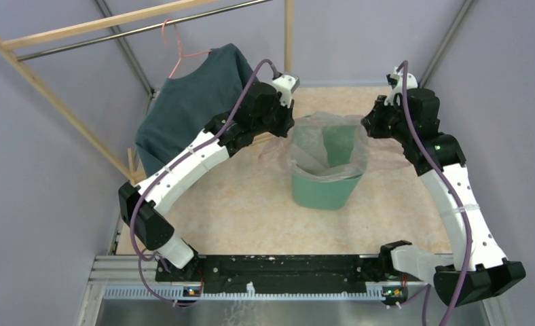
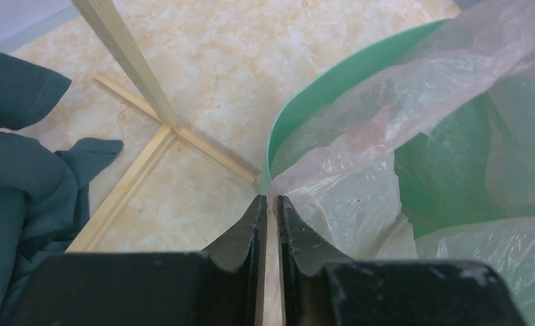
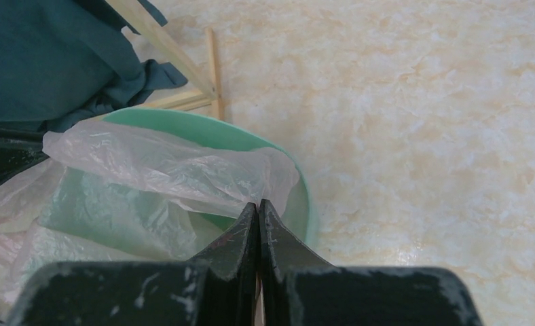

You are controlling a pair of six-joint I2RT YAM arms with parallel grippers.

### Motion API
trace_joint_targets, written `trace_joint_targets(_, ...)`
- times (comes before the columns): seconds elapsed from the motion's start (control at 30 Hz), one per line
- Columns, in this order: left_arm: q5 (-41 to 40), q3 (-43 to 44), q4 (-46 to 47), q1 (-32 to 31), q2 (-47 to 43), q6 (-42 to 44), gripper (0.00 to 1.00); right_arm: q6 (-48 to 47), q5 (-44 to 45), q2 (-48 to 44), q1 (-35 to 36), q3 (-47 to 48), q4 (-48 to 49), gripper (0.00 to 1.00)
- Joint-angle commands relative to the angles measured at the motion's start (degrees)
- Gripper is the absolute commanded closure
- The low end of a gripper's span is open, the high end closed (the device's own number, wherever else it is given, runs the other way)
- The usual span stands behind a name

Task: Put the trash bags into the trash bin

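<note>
- A wooden rack (image 1: 47, 95) stands far left. A dark teal shirt (image 1: 183, 109) hangs from it on a pink hanger (image 1: 176, 51), with its hem slumped around the rack's foot.
- The left gripper (image 1: 286, 125) sits at the left rim of the trash bin (image 1: 322, 190). In the left wrist view its fingers (image 2: 248, 231) are pinched to a thin slit. An edge of the trash bag (image 2: 360, 170) runs right into their tips, so the claw looks clamped on the film.
- The trash bin stands upright on the pale marbled table (image 1: 251, 204), about midway between the two claws. It is mint green and plain, with sides that taper downward.
- The trash bag (image 1: 305, 146) is pale pink, see-through and wrinkled. It lies across the bin's mouth, and part of it sags down inside against the green walls. Loose film spills over the left and right rims to the outside. I cannot tell whether anything lies under the film inside the bin.
- The right gripper (image 1: 370, 125) is at the bin's right rim. In the right wrist view its fingers (image 3: 278, 238) are pressed together, and a fold of the bag is caught at their tips, just above the green rim.
- Right of the bin, the right wrist view shows bare marbled table.
</note>
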Motion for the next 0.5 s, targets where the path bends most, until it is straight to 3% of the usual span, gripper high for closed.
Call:
trace_joint_targets(0.0,3.0,3.1,1.5,0.8,1.1,0.3,0.87,0.2,-2.3,2.0,-1.7,1.9,2.6,1.00)
trace_joint_targets(0.1,3.6,4.0,2.3,1.1,2.0,0.4,1.00,0.2,-2.3,3.3,-2.0,2.2,2.7,1.00)
trace_joint_targets(0.47,-4.6,3.9,6.8,3.0,5.9,-2.0,1.00,-1.0,1.0,7.4,-3.1,3.3,3.5,0.97)
